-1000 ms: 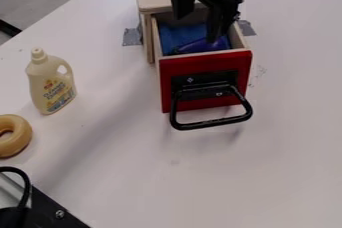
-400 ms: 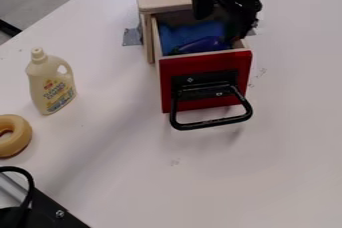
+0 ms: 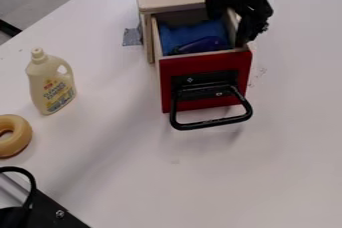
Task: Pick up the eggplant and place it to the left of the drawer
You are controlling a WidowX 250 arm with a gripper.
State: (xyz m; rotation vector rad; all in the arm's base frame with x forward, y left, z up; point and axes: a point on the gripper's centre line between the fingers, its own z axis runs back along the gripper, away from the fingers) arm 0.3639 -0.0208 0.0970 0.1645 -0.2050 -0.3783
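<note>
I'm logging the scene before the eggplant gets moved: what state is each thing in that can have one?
Drawer: pulled open.
Eggplant: lying inside the drawer, ungripped.
Bottle: capped.
Gripper: looks open, at the drawer's side wall.

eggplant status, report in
hand over side wall of open drawer
eggplant inside, not gripped
drawer walls might hinder the grasp

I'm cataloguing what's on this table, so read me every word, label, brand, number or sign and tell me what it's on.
Handled cream bottle: its front label has several lines of print, too small to quote reliably.
Red drawer front: no lettering that I can make out.
Nothing else legible.
</note>
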